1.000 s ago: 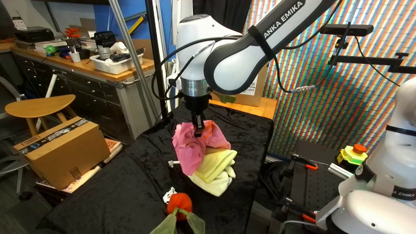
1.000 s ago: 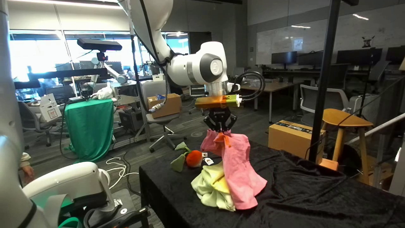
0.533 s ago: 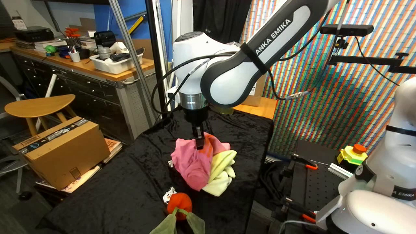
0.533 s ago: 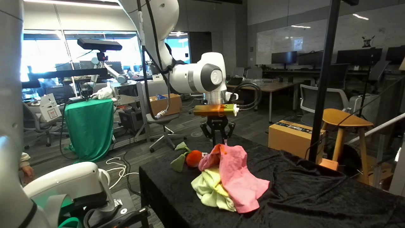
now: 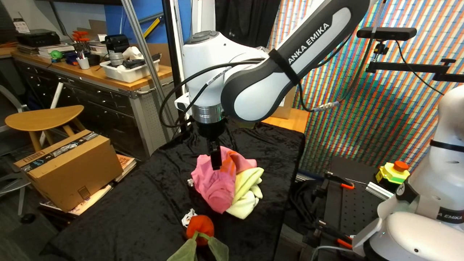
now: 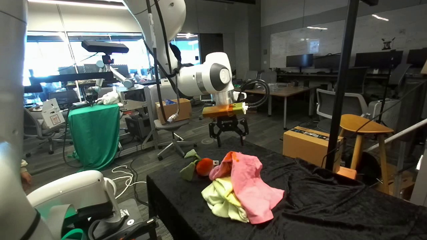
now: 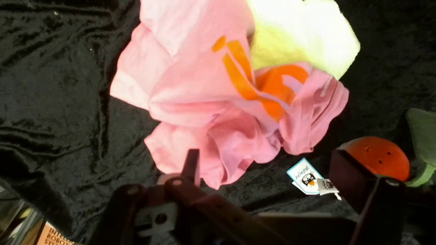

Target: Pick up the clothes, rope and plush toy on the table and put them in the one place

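Your gripper (image 6: 230,143) is unclenched, two fingers (image 7: 191,166) spread above one pink cloth (image 6: 249,186), which lies partly over one yellow bundle (image 6: 217,196). You've got one plush toy (image 6: 204,166) near them, one white bit (image 5: 190,182) beside the pink; can't tell if rope. All on one table (image 6: 320,206).

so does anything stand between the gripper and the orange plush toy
Nothing visible does. The open gripper hangs free in the air; the plush toy lies uncovered, tags beside it, with a gap to the pink garment.
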Controlling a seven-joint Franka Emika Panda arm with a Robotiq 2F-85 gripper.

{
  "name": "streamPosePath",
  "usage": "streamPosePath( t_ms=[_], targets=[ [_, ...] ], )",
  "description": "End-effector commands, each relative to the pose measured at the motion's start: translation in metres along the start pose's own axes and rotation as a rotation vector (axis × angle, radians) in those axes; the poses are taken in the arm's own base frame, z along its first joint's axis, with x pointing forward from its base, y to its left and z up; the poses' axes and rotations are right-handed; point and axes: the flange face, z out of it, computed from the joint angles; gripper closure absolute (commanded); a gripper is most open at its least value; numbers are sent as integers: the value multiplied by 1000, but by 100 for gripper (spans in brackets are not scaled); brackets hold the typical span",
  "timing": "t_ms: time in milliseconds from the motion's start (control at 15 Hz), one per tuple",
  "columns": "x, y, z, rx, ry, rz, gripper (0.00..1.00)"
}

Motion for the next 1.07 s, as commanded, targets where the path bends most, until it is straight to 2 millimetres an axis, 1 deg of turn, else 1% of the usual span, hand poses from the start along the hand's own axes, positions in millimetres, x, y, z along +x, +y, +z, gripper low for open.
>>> streamPosePath(
  t_ms=[0,133,267,400,533,733,1000],
  targets=[
    [24,-27,-20,-66,21,-33,0],
    [37,-48,-20,-73,36,-42,0],
    [48,-70,-16,-46,24,-38,1],
    [57,-90,-4,-17,0,-33,0],
    [64,-105,8,21,-31,-29,0],
    [76,-117,32,54,-53,-16,0],
    [88,-115,61,97,-57,30,0]
  ],
)
